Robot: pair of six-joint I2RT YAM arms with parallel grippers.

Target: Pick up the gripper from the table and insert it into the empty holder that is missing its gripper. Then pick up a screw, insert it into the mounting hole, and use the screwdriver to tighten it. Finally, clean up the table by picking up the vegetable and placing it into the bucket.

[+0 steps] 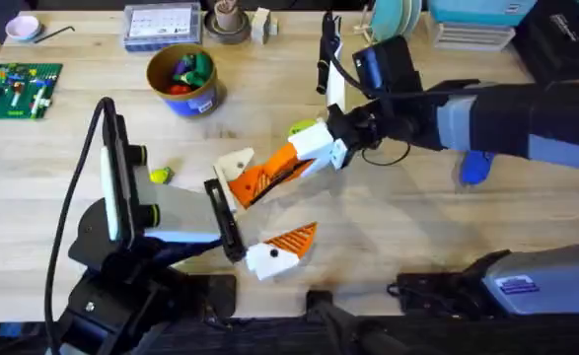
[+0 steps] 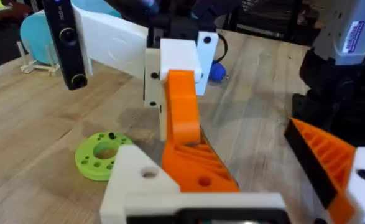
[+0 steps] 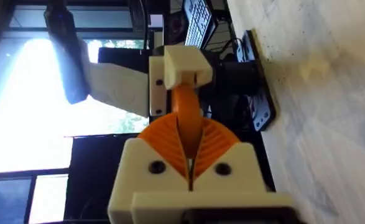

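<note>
Wooden tabletop (image 1: pixel 388 227): my right tool (image 1: pixel 269 177), clamped on the gripper (image 1: pixel 254 184), points its long axis left-near toward the holder (image 1: pixel 238 164) on my open left tool (image 1: pixel 245 212).

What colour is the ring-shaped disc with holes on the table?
Bright green; the disc shows best in the left wrist view.

**A robotics lab bench**

The setting was a robotics lab or workshop. A light wooden table (image 1: pixel 388 227) carried two robot arms mounted at its near edge, with loose 3D-printed parts lying about. At the far edge sat a clear parts organiser box (image 1: pixel 161 25), and a green board of small pieces (image 1: pixel 15 89) lay at the far left corner. Large bright windows (image 3: pixel 27 93) showed behind.
</note>
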